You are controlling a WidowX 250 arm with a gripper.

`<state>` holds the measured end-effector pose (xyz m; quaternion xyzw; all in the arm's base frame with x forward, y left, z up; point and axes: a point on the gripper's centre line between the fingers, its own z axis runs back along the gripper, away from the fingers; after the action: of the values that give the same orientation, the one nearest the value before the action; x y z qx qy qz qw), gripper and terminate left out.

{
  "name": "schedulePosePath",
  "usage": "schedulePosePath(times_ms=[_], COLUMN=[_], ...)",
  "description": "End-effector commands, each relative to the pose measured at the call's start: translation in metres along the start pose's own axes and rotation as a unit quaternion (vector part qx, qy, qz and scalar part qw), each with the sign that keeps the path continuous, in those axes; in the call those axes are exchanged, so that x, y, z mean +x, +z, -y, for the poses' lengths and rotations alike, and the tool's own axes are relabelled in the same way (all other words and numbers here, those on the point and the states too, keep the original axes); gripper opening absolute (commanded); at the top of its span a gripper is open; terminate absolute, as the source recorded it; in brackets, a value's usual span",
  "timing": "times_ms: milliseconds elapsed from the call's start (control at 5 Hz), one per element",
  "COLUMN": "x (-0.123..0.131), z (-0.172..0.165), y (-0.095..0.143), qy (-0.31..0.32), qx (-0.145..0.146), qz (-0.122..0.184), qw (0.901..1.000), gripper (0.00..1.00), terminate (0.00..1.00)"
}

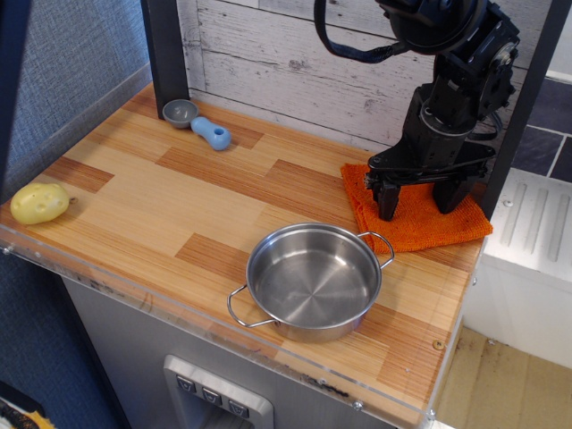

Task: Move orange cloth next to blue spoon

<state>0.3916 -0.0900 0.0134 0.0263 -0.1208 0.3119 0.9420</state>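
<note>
The orange cloth (420,223) lies flat at the back right of the wooden counter, just behind the steel pot. My black gripper (416,207) stands right over it, open, with both fingertips (388,210) down on or just above the fabric. It holds nothing. The blue spoon (201,124) lies far off at the back left, grey bowl toward the dark post, blue handle pointing right.
A steel pot (313,280) with two handles sits in front of the cloth. A yellow potato (38,203) lies at the left edge. A dark post (167,54) stands behind the spoon. The counter's right edge (465,295) runs close to the cloth.
</note>
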Motion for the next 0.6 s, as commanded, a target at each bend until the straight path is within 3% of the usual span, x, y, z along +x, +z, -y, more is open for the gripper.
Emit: schedulePosePath(times_ms=[0, 400], x=[-0.002, 0.021], z=[-0.023, -0.046], y=[0.008, 0.007], qy=[0.024, 0.059], qx=[-0.007, 0.003], qz=[0.005, 0.013], qw=[0.9997, 0.9982], gripper=[1.00, 1.00], terminate=[0.00, 0.00])
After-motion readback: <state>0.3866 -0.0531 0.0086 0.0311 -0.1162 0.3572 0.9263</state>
